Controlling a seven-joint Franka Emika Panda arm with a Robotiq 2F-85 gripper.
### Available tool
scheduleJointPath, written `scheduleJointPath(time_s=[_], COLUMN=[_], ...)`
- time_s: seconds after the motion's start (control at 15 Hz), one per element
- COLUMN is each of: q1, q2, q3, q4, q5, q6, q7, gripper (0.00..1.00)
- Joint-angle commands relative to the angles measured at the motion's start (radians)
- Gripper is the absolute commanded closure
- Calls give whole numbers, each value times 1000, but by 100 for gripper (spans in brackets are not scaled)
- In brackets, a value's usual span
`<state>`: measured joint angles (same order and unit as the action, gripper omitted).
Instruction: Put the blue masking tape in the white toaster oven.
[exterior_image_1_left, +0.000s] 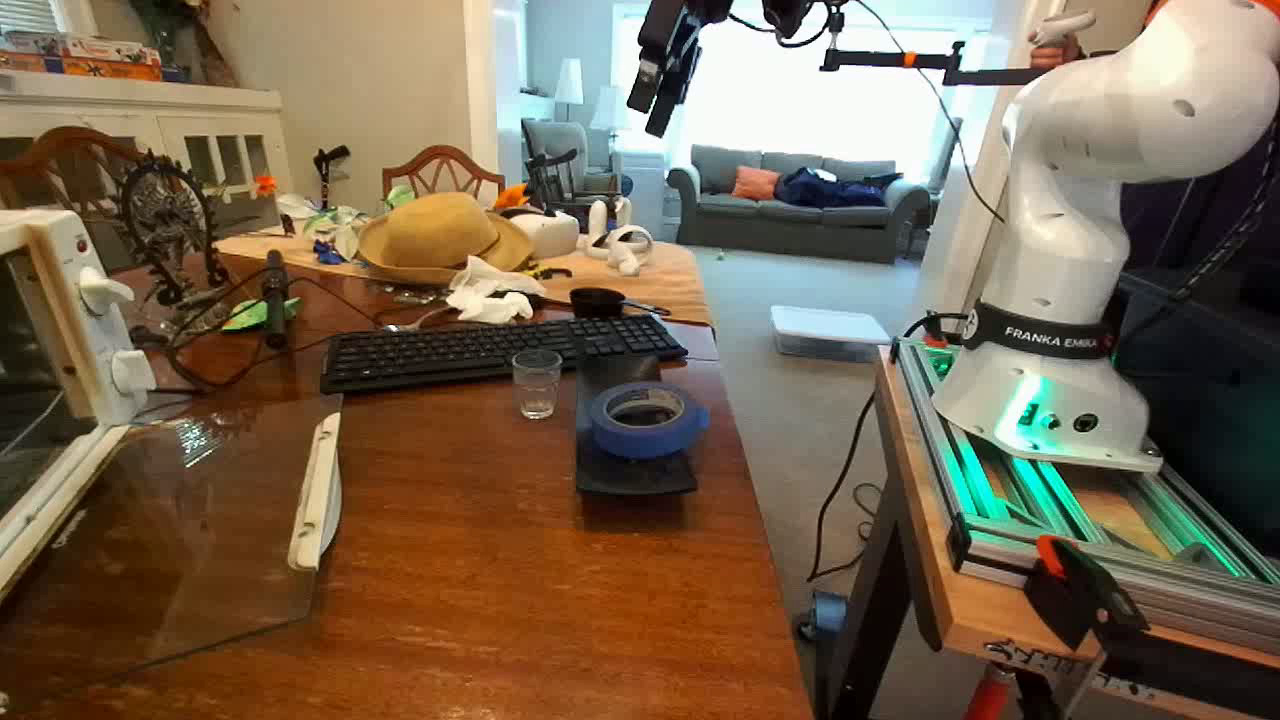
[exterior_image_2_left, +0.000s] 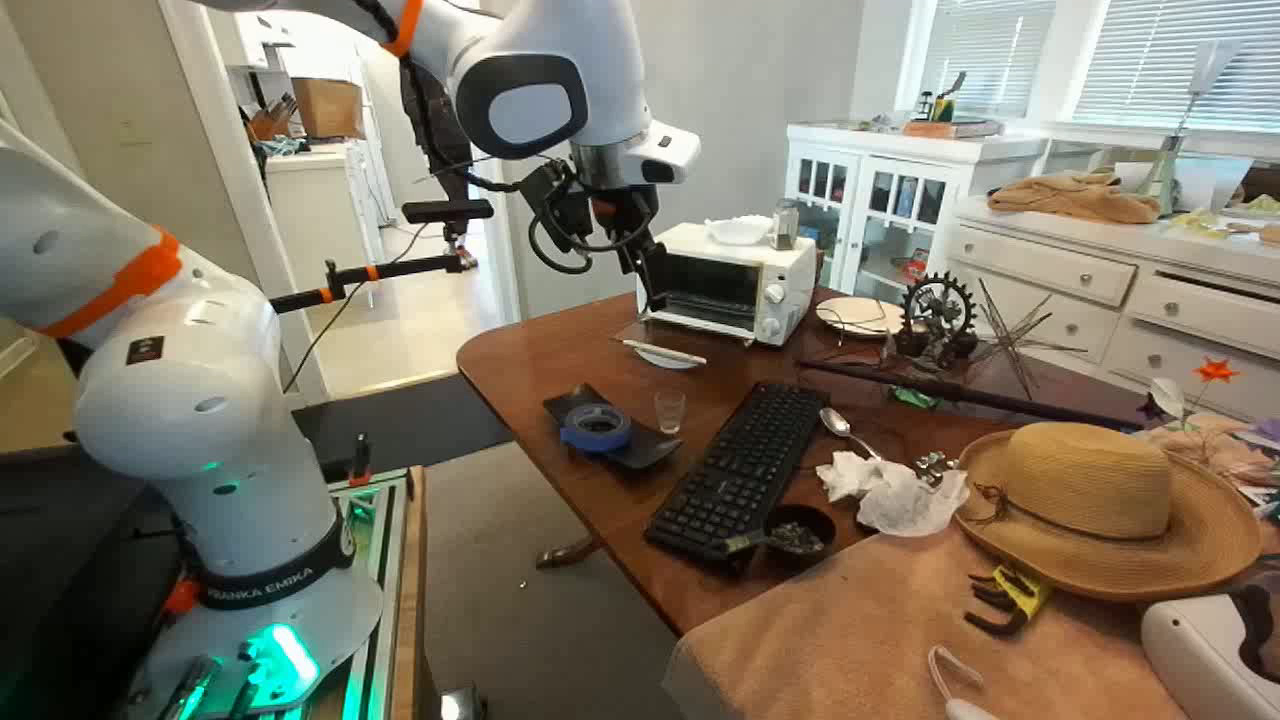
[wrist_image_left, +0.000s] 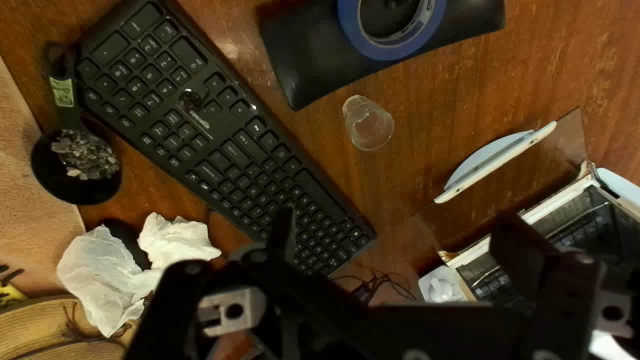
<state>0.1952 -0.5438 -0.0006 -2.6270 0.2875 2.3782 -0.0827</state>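
Observation:
The blue masking tape (exterior_image_1_left: 652, 441) lies flat on a dark pad; it also shows in an exterior view (exterior_image_2_left: 592, 441) and at the top of the wrist view (wrist_image_left: 382, 52). The white toaster oven (exterior_image_2_left: 738, 243) stands at the table's far end, partly cut off in an exterior view (exterior_image_1_left: 95, 335) and at lower right in the wrist view (wrist_image_left: 550, 205). Its glass door (exterior_image_1_left: 225, 510) is folded down, open. My gripper (exterior_image_1_left: 657, 98) is high above the table, away from the tape; in an exterior view (exterior_image_2_left: 648, 278) it overlaps the oven front. Its fingers are spread wide and empty in the wrist view (wrist_image_left: 400, 235).
A small drinking glass (exterior_image_1_left: 537, 385) stands beside the dark grey pad (exterior_image_1_left: 635, 477). A black keyboard (exterior_image_2_left: 745, 465) lies beyond them. A black scoop of pebbles (exterior_image_2_left: 800, 530), crumpled white tissue (exterior_image_2_left: 900, 492) and a straw hat (exterior_image_2_left: 1090, 490) are farther along. A dish and a shaker sit on the oven.

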Motion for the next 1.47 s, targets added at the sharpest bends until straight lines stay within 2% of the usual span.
scheduleJointPath(time_s=[0.0,0.6,0.87,1.2,1.4], q1=[-6,51,89,62,35], q2=[0,180,302,479,552], q3=[6,-15,-6,42,70], q4=[2,49,84,123,125], q5=[4,87,177,213,206], q6=[-3,-44,-65,-126,-108], q7=[-2,-112,-206,-217,-198], gripper=[0,0,0,0,0])
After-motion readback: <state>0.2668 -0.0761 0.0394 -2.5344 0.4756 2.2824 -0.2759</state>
